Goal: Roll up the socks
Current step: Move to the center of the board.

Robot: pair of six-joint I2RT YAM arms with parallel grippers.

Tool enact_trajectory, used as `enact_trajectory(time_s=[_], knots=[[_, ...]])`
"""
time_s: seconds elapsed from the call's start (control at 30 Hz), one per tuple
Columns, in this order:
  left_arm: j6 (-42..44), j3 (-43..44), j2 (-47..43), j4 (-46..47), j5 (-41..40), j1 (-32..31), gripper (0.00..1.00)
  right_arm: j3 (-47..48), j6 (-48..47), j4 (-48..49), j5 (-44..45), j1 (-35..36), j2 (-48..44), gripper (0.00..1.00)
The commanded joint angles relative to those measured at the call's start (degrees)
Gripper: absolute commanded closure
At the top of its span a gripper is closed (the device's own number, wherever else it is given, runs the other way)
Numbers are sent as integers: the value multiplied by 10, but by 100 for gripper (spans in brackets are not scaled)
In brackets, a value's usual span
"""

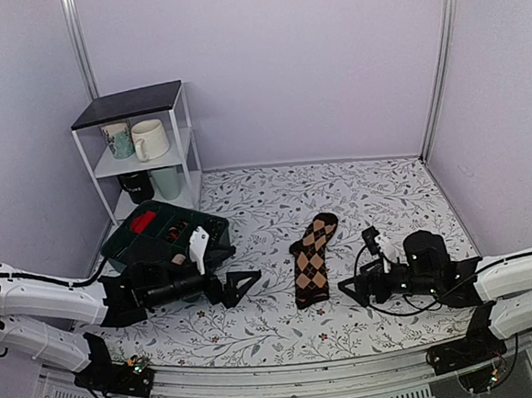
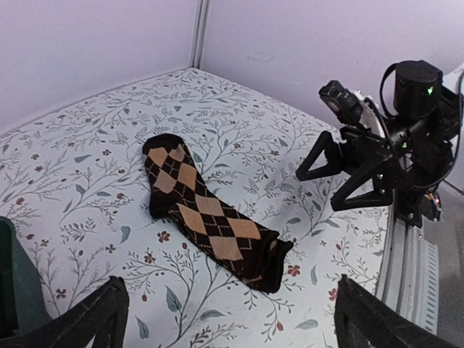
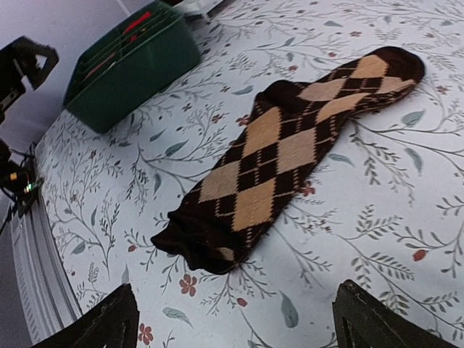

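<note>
Brown-and-tan argyle socks [image 1: 311, 259] lie flat and unrolled on the floral worktop [image 1: 267, 208], directly between the left tool [image 1: 245, 288] and the right tool [image 1: 353, 292], both spread wide, empty, clear of the fabric.

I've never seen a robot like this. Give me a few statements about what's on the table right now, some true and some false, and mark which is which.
1. The socks lie flat and unrolled on the flowered table. True.
2. The left arm's jaws are clamped on the socks. False: the left arm's jaws and the right arm's jaws both stand open, one on each side of the socks and apart from them.
3. A green bin sits on the left side of the table. True.
4. The white shelf holds only plates. False: it holds mugs.
5. The socks are plain red. False: they are dark brown with tan diamonds.
</note>
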Motion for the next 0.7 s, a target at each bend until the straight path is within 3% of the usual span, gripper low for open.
enact_trajectory(time_s=[0.0, 0.1, 0.4, 0.67], knots=[[1, -27, 23, 68, 73, -5, 1, 8, -72, 69, -38, 53, 54, 8], [5, -29, 46, 76, 108, -6, 2, 1, -112, 111, -40, 86, 72, 8], [16, -22, 66, 63, 112, -8, 3, 25, -279, 187, -53, 88, 165, 9], [17, -12, 78, 48, 110, -8, 3, 68, -335, 230, -62, 88, 271, 13]])
